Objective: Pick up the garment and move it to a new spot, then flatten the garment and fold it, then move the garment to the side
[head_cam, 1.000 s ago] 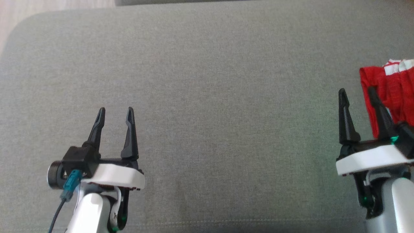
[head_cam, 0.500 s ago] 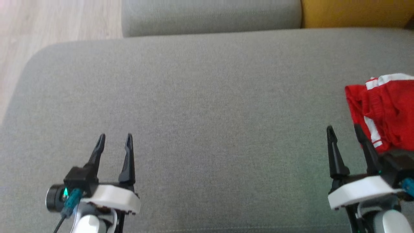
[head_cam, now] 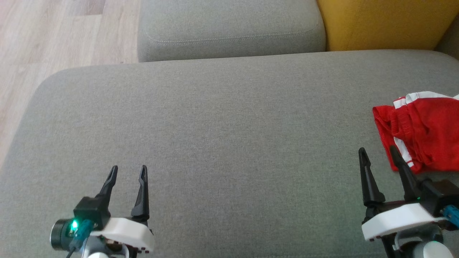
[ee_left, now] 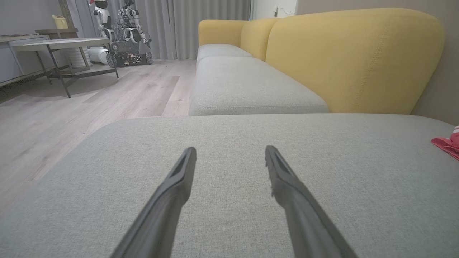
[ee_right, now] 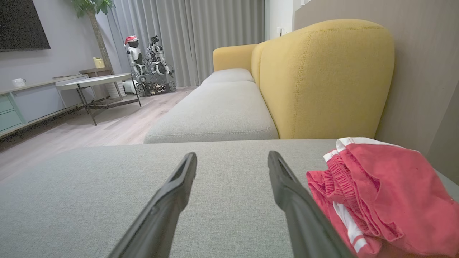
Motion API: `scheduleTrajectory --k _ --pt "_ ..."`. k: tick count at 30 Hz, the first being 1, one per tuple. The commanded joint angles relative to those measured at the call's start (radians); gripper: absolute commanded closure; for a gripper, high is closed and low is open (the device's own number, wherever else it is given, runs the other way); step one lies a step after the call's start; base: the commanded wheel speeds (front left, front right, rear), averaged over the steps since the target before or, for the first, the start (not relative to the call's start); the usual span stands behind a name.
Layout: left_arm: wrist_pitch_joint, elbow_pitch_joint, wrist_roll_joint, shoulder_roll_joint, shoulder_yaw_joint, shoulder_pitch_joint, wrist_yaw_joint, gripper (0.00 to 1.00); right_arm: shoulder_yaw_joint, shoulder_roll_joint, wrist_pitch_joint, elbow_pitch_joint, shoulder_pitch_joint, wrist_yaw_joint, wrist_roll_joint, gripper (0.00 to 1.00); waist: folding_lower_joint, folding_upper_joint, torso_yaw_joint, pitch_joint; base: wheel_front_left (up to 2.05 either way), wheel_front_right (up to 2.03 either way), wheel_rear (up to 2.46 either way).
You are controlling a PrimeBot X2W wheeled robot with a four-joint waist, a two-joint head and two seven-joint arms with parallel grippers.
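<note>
So, I'm hovering my left gripper (head_cam: 128, 168) over the near left part of the wide grey fabric sofa cushion (head_cam: 229, 118). Its two long dark fingers are spread wide and gripping nothing. My right gripper (head_cam: 377, 149) is hanging over the near right part of the same cushion, also gaping wide with nothing between the fingers. The folded red garment with white stripes and a gathered waistband (head_cam: 423, 132) is lying at the cushion's right edge, just beyond and to the right of my right gripper. In the head view the tip of that gripper's outer finger is overlapping the cloth's near edge. In the right wrist view the same finger is sitting just beside the fabric, and I honestly can't tell if it's touching. My left gripper is sitting well apart from the garment. A mustard-yellow upholstered backrest (head_cam: 376, 21) is rising behind the cushion, a second grey seat cushion (head_cam: 229, 32) is sitting beyond it, and pale wooden floor (head_cam: 53, 36) is showing off to the left.
</note>
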Motion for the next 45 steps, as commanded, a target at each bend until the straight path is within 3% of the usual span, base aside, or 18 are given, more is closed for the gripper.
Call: scheduleTrajectory --k 1,40,41,45 --pt "-0.001 -0.039 -0.007 0.019 0.034 -0.027 0.006 0.0 0.024 -0.004 -0.001 -0.042 -0.02 -0.001 0.001 0.0 0.0 0.0 -0.001 -0.001 0.0 0.0 0.0" --pt "-0.005 -0.06 -0.028 0.043 0.004 -0.034 0.006 0.0 0.026 -0.004 0.01 -0.044 -0.02 -0.001 0.028 0.0 0.0 0.0 0.001 0.009 0.0 0.0 0.0" --pt "0.004 -0.025 -0.019 0.025 -0.032 0.014 0.004 1.0 0.004 0.001 0.01 -0.005 0.013 0.0 0.02 1.0 0.0 0.0 0.001 0.009 0.0 0.0 0.0" --pt "0.005 0.014 -0.036 0.015 -0.036 0.023 0.002 1.0 0.009 0.001 0.008 0.04 0.017 0.0 0.033 1.0 0.0 0.0 0.001 0.01 0.0 0.0 0.0"
